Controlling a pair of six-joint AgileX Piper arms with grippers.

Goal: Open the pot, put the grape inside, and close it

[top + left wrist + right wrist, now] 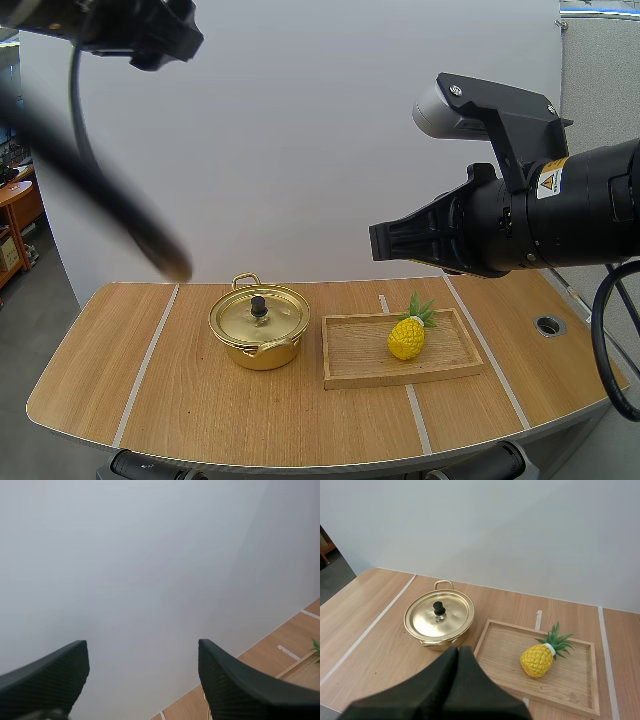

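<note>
High view: a gold pot point(264, 356) sits on the wooden table point(150, 385) with its lid point(278, 318) on and a black knob point(259, 305) at the centre. Just to its right lies a wooden tray point(400, 379), with a yellow pineapple point(405, 338) lying on it. The right arm point(560, 215) hangs well above the tray.

Left wrist view: the left gripper point(142, 680) is raised well clear of the table, its jaws wide apart with nothing between them.

Right wrist view: the right gripper point(458, 655) hangs above the table's near edge, jaws pressed together into one wedge. Beyond it, the lidded pot sits beside the tray, the pineapple on the tray.
</note>
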